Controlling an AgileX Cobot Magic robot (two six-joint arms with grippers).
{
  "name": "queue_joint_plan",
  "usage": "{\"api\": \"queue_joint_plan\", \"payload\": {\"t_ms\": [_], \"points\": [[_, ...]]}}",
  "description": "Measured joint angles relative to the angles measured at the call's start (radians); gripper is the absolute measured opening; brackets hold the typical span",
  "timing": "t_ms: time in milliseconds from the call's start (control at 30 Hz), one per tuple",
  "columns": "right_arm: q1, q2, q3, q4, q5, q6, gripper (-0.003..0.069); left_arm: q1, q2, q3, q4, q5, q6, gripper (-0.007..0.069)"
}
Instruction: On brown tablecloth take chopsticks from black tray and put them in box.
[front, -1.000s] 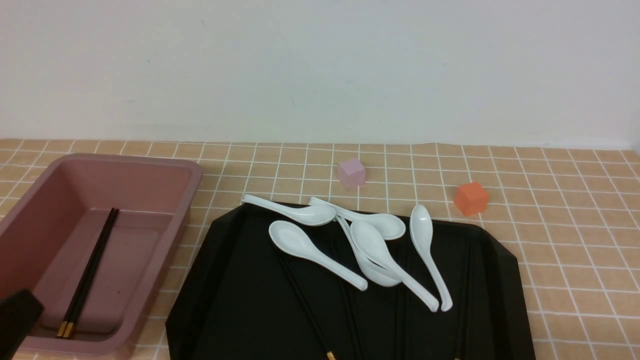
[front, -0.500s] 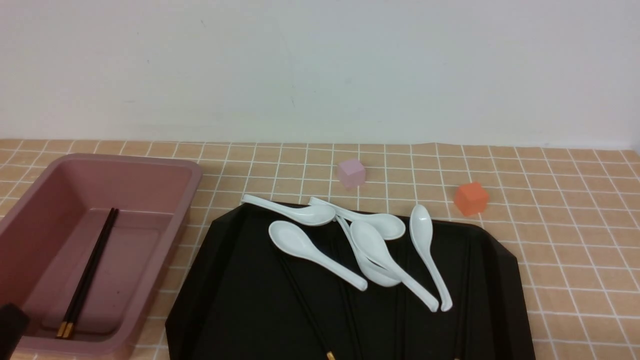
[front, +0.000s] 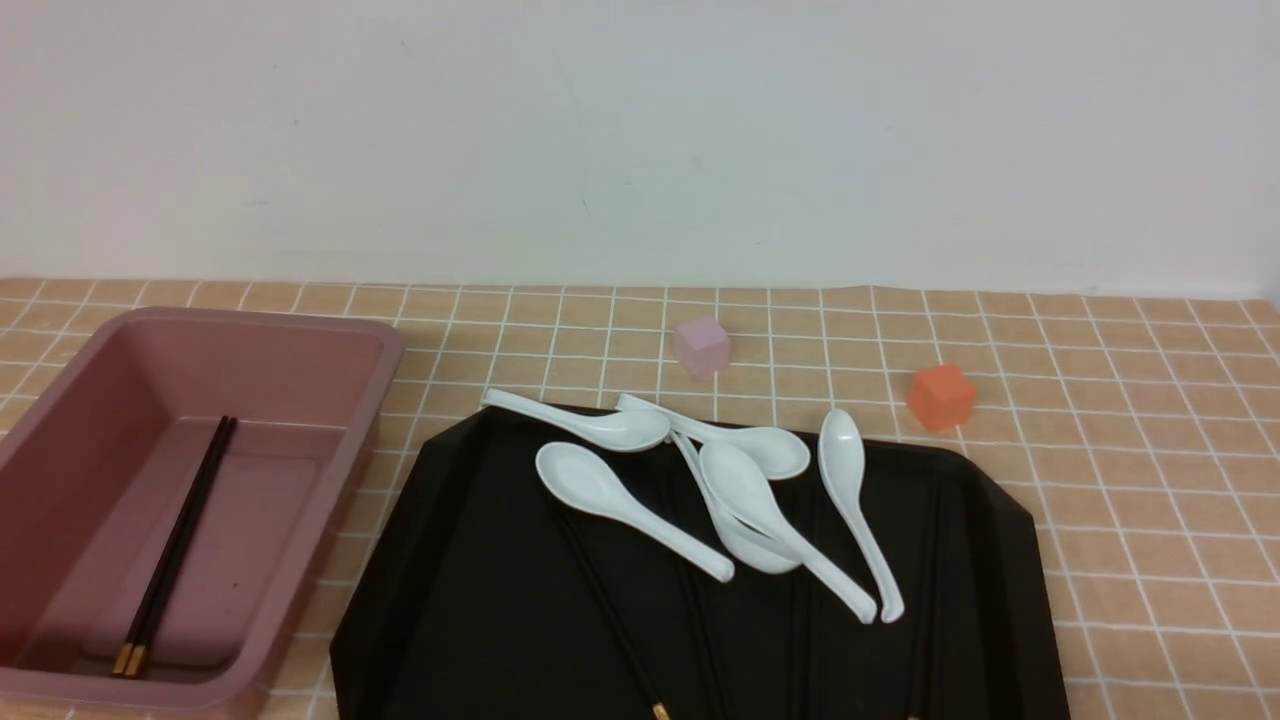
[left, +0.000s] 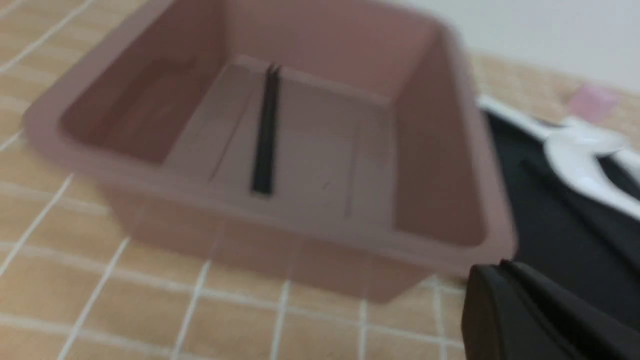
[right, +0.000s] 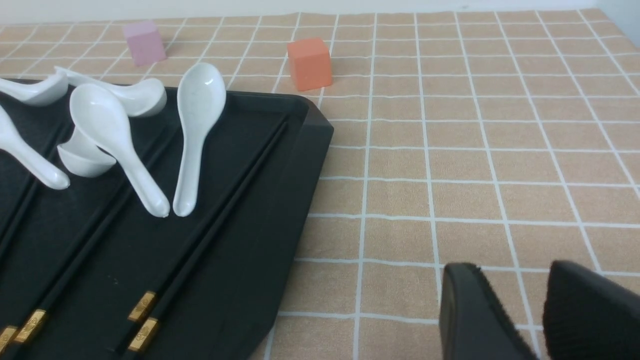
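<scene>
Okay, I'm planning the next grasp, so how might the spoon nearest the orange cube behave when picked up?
The spoon will probably stay stiff, its thick handle looking rigid. Its glossy surface suggests it could slip. With its rounded bowl, it may rock if nudged.

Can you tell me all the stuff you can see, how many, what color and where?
Box: one, dusty pink, left
Chopsticks: two in box; more in tray, exact number unclear; black, gold ends
Tray: one, black, middle
Spoons: six, white, in tray, some over its far rim
Cubes: one pink, one orange, behind tray
Tablecloth: one, brown, underneath
Wall: one, white, back
Grippers: left, right, black, near side
</scene>
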Motion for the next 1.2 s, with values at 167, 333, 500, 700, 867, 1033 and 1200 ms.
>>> {"api": "queue_joint_plan", "payload": {"t_ms": [167, 333, 500, 700, 867, 1033, 1200], "points": [[0.0, 0.0, 0.0, 0.0, 0.0, 0.0, 0.024, -0.091, -0.018, 0.027, 0.172, 0.03, -0.225, -0.0008], [0.0, -0.001, 0.0, 0.0, 0.0, 0.0, 0.024, -0.128, -0.019, 0.029, 0.19, 0.029, -0.239, -0.0003], [0.0, -0.001, 0.0, 0.0, 0.0, 0.0, 0.024, -0.131, -0.019, 0.029, 0.194, 0.029, -0.243, 0.0], [0.0, -0.001, 0.0, 0.0, 0.0, 0.0, 0.024, -0.131, -0.019, 0.029, 0.194, 0.029, -0.243, 0.0007], [0.0, -0.001, 0.0, 0.0, 0.0, 0.0, 0.024, -0.131, -0.019, 0.029, 0.194, 0.029, -0.244, 0.0011], [0.0, -0.001, 0.0, 0.0, 0.0, 0.0, 0.024, -0.131, -0.019, 0.029, 0.194, 0.029, -0.244, 0.0011], [0.0, -0.001, 0.0, 0.0, 0.0, 0.0, 0.024, -0.131, -0.019, 0.029, 0.194, 0.029, -0.244, 0.0011]]}}
